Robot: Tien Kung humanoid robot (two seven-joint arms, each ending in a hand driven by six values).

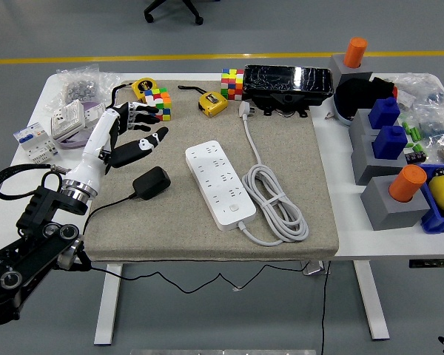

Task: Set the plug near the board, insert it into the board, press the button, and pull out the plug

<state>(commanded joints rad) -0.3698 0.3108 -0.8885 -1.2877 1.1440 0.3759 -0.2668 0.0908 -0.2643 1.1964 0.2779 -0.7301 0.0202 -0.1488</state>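
Lying diagonal: power strip [221, 184] | plug [152, 182] left | left hand [135, 132] spread
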